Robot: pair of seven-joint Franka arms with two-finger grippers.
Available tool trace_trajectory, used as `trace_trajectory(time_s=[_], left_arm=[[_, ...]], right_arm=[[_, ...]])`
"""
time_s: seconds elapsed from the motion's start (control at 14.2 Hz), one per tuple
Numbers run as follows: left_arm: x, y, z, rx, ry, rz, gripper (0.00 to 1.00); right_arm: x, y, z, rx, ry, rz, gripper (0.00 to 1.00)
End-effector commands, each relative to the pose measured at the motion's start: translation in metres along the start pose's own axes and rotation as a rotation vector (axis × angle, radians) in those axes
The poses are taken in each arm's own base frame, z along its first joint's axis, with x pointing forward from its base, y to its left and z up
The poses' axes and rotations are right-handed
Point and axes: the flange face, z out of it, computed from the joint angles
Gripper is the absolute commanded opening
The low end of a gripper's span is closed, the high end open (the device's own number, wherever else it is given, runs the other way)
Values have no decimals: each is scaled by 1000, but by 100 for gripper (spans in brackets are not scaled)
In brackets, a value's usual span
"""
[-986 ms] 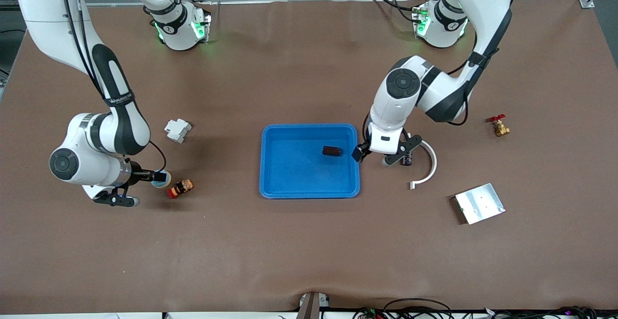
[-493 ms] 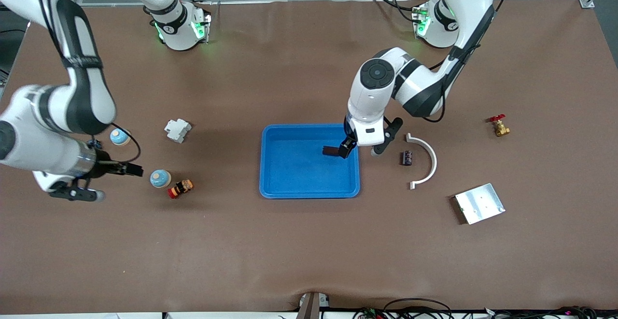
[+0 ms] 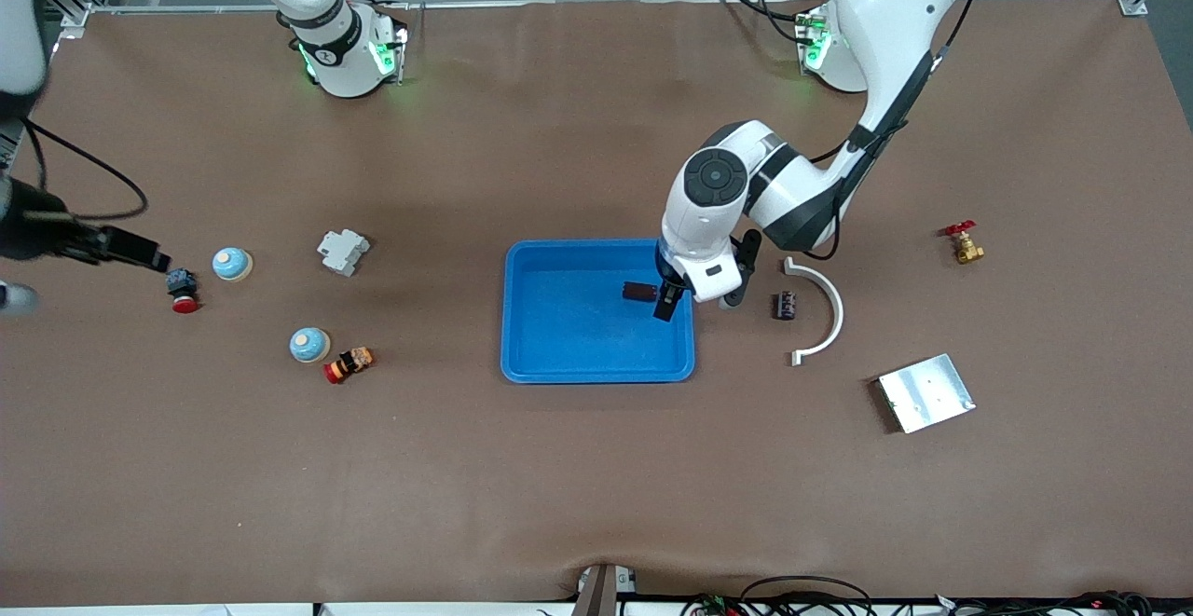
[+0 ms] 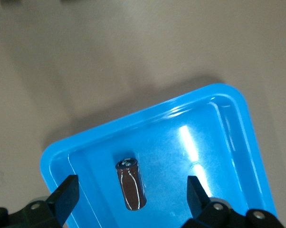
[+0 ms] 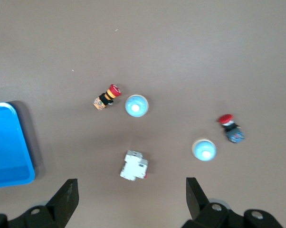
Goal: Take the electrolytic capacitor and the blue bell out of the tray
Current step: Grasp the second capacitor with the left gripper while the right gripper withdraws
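While left end effector [image 4: 128, 199] hangs spread, empty, over capacitor [image 4: 131, 184] in tray [image 4: 238, 123], right end effector [image 5: 128, 202] also spread, empty.

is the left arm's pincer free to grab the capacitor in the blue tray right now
Probably yes: the left pincer is open over the blue tray, fingers either side of the capacitor, nothing lying between.

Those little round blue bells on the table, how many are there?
2. One round blue bell lies beside the red-capped push button toward the right arm's end; the other bell sits nearer the front camera, beside a red-and-yellow button.
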Motion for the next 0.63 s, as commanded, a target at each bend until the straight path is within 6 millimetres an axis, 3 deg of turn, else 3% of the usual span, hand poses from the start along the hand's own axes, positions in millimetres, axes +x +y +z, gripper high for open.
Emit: trace_trajectory(time_s=[0.0, 0.28, 0.56], left_arm=[[-12, 6, 15, 9, 0, -46, 100], [-19, 0, 35, 41, -2, -87, 100], [-29, 1, 52, 39, 22, -160, 100]], right_arm=[[-16, 4, -37, -75, 44, -32, 100], [-11, 6, -41, -66, 61, -25, 100], [-1, -11, -51, -68, 93, -55, 100]])
